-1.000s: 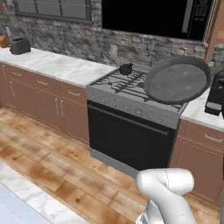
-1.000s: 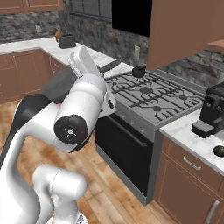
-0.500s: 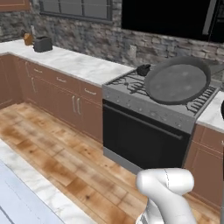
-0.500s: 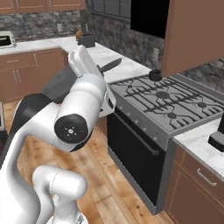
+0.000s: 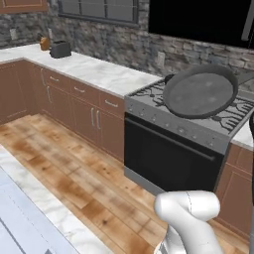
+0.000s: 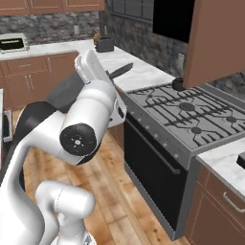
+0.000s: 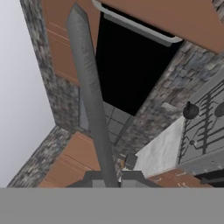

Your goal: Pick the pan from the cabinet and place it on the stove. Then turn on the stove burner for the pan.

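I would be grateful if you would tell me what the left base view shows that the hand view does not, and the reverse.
Left base view alone: the pan's round dark base, held tilted in front of the stove, the oven door and the wooden floor. Hand view alone: the claw shut on the pan's long grey handle, and the small black kettle at the stove's corner. Both share the stove grates, the stone wall and the toaster.

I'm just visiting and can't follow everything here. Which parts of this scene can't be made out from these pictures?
- Gripper: the grey band cuts off its fingertips in the hand view.
- Pan: hides the stove grates behind it in the left base view; whether it touches them is unclear.
- Pan in the right base view: mostly hidden behind the arm.
- Stove knobs: too small to read settings.
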{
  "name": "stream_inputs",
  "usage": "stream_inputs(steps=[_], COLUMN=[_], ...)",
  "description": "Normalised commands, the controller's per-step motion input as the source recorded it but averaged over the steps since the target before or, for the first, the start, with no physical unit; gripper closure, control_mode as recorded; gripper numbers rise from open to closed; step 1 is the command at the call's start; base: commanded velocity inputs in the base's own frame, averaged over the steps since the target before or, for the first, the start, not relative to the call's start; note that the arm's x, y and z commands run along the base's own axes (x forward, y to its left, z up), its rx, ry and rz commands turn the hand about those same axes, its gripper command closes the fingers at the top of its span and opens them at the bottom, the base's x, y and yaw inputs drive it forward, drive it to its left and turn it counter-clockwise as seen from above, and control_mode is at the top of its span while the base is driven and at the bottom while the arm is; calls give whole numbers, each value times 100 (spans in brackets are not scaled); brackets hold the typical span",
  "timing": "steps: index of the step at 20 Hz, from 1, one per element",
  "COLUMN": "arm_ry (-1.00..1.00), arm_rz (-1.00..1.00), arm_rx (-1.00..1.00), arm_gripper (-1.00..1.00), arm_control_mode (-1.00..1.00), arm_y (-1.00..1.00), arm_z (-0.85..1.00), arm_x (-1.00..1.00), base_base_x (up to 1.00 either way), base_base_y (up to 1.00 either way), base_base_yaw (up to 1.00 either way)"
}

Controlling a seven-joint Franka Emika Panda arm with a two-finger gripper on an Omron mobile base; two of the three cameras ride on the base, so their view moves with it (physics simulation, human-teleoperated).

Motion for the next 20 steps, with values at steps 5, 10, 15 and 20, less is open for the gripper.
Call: stream_inputs(steps=[5, 10, 15, 20], arm_ry=[0, 0, 0, 0], arm_rz=[0, 0, 0, 0], arm_rx=[0, 0, 0, 0], arm_gripper=[100, 100, 100, 100], arm_control_mode=[100, 100, 100, 100], arm_y=[0, 0, 0, 0], arm_z=[0, 0, 0, 0], arm_x=[0, 0, 0, 0], base_base_x=[16, 14, 22, 20], base_base_y=[-24, 0, 5, -24], base_base_yaw=[5, 2, 4, 18])
